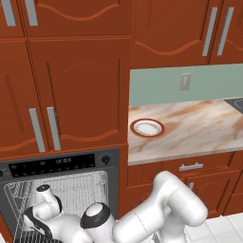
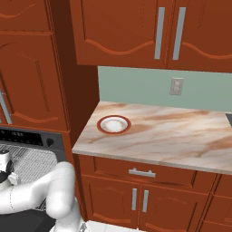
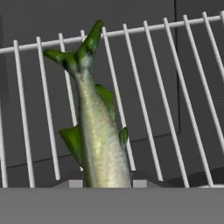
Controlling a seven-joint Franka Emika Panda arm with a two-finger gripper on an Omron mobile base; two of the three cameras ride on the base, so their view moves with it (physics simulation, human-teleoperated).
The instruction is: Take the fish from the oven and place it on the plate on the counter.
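Observation:
The greenish-yellow fish lies on the wire rack inside the oven, tail pointing away from the hand. My gripper is shut on the fish, one fingertip pressed against each side of its body. In the left base view the arm reaches low into the open oven cavity at the lower left. The white plate with a red-brown rim sits on the marbled counter, near the counter's left end. It also shows in the right base view, plate on counter, with nothing on it.
Red-brown cabinets stand above the oven and over the counter. A drawer with a silver handle sits below the counter edge. A wall outlet is on the green backsplash. A dark cooktop corner is at the far right.

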